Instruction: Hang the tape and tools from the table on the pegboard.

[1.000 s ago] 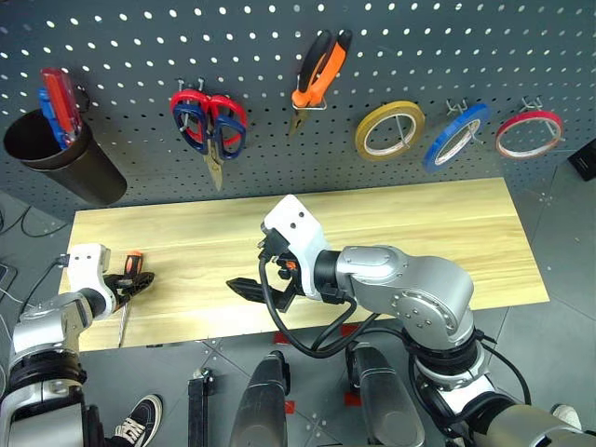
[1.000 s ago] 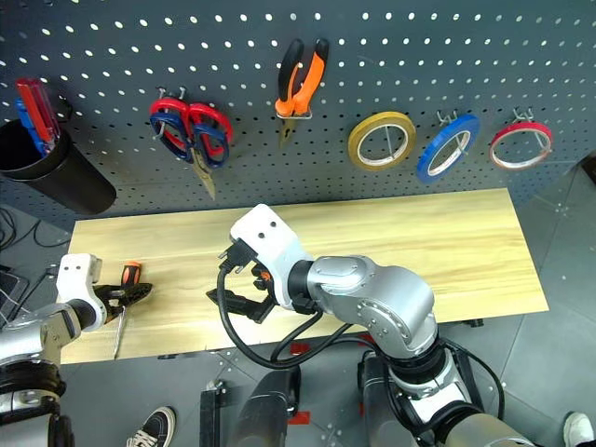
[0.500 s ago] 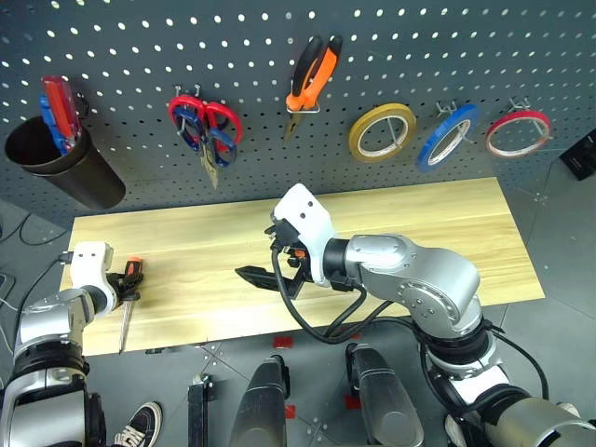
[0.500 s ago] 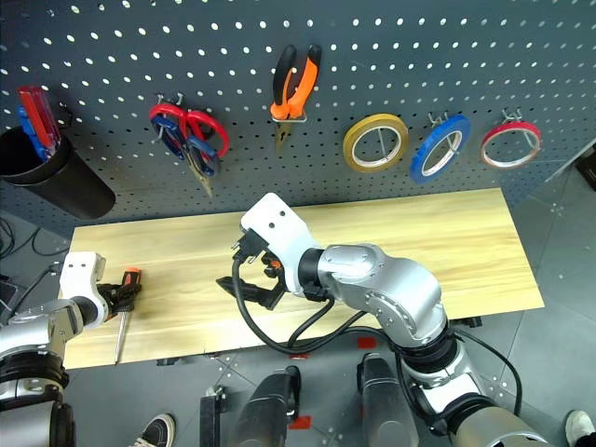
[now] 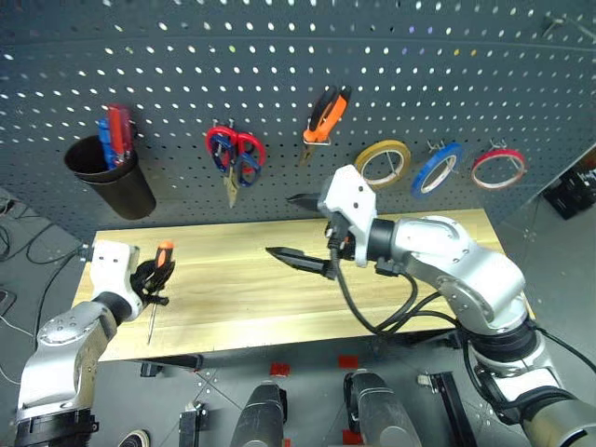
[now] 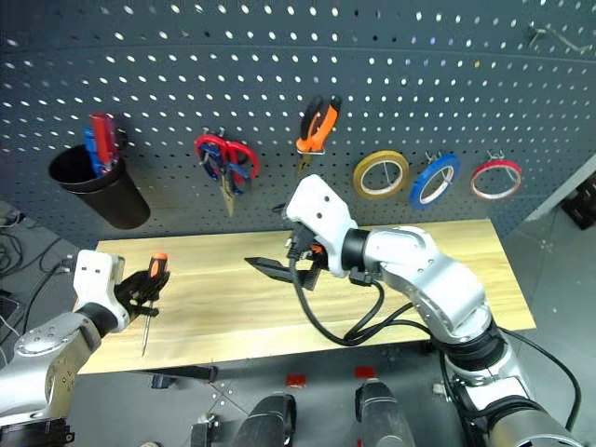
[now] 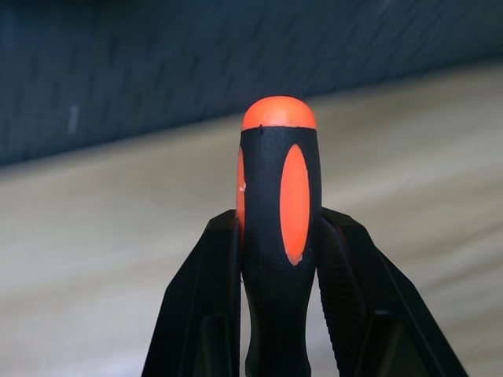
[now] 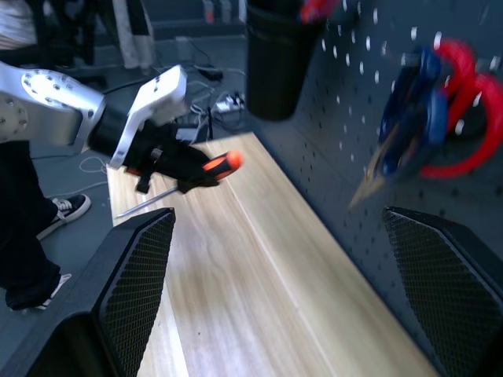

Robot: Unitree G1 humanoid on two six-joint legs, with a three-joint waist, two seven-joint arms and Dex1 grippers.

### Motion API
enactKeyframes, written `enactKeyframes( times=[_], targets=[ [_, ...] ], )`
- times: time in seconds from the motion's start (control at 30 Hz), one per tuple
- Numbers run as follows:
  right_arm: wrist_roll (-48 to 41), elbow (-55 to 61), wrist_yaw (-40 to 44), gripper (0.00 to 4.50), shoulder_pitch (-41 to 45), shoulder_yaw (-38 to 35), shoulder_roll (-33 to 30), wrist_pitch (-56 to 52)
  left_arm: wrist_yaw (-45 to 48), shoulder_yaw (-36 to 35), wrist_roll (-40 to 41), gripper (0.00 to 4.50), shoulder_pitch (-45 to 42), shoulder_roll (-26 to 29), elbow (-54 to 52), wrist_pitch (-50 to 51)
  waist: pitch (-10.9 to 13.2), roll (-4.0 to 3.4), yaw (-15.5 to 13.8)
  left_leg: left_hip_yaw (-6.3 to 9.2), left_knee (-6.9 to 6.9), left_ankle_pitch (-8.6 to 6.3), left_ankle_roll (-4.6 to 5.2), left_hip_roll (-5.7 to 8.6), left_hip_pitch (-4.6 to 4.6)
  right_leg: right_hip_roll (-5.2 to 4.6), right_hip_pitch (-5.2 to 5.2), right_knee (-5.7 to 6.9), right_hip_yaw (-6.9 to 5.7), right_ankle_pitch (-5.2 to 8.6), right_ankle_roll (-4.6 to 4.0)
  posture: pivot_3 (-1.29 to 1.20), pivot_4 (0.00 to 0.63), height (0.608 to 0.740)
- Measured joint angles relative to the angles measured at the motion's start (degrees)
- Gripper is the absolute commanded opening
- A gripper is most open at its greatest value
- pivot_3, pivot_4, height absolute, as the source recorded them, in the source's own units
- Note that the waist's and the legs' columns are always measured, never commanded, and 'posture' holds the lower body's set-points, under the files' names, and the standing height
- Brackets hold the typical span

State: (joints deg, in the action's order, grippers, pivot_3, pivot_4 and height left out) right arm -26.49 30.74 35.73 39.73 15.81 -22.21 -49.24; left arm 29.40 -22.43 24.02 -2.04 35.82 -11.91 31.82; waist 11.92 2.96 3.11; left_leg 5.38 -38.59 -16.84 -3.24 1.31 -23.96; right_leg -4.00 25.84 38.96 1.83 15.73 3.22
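I see a light wood counter (image 5: pixel 372 307) with smooth, faintly glossy grain; the dark grey perforated pegboard (image 5: pixel 279 93) looks matt metal; the orange-and-black screwdriver handle (image 7: pixel 279 228) looks like smooth matt plastic.

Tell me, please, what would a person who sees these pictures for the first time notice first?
Probably the screwdriver, with its orange-red and black handle, gripped in the shut left gripper above the left end of the wooden table. Next, the right gripper stands wide open and empty above the middle of the table. Behind them, the dark pegboard carries two pairs of scissors, orange pliers and yellow, blue and red tape rolls.
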Motion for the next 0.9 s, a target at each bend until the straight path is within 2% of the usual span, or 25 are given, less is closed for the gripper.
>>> enactKeyframes(
  times=[0.1,0.2,0.43,0.6,0.9],
  targets=[
    [-2.32,0.7,2.64,4.5,-0.02,-1.9,-1.66,0.0,-0.04,-1.2,4.93,1.0,-5.8,2.07,-5.7,4.14,-1.55,0.05,-0.51,0.09,-0.07,-0.01,0.01,0.02,0.08,0.14,-0.17,-0.01,-0.08,0.0,0.0,0.02,0.025,0.74],
    [-4.5,0.68,5.02,4.5,0.02,-4.02,-3.47,-0.04,-0.83,-5.59,9.84,1.0,-14.54,6.25,-6.5,7.95,-3.28,0.02,-0.57,0.06,-0.11,-0.04,0.05,0.07,0.21,0.52,-0.32,-0.06,-0.01,0.0,0.0,0.02,0.008,0.74],
    [-6.81,-0.12,6.67,4.5,1.67,-6.04,-3.84,0.3,-1.22,-7.18,13.01,1.0,-33.33,11.73,2.54,9.12,-5.98,-0.05,0.11,0.05,-0.07,-0.06,0.05,0.14,0.66,0.68,-0.72,-0.06,0.11,0.0,0.0,0.01,0.0,0.74],
    [-6.16,-1.57,6.39,4.5,1.65,-5.75,-3.54,1.59,-0.94,-5.98,9.43,1.0,-39.35,14.24,10.67,3.85,-7.04,-0.06,0.17,-0.2,0.19,-0.07,0.06,0.17,1.06,0.7,-0.88,-0.06,0.38,0.01,-0.01,0.0,0.0,0.74],
    [-3.72,-4.4,6.42,4.5,1.97,-3.37,-1.4,5.34,0.94,-1.38,-0.54,1.0,-43.12,12.85,29.69,-13.32,-8.38,0.01,0.2,-0.25,0.19,-0.07,0.05,0.18,1.11,0.71,-0.86,-0.02,0.44,0.01,-0.02,0.01,0.0,0.74]
  ],
)
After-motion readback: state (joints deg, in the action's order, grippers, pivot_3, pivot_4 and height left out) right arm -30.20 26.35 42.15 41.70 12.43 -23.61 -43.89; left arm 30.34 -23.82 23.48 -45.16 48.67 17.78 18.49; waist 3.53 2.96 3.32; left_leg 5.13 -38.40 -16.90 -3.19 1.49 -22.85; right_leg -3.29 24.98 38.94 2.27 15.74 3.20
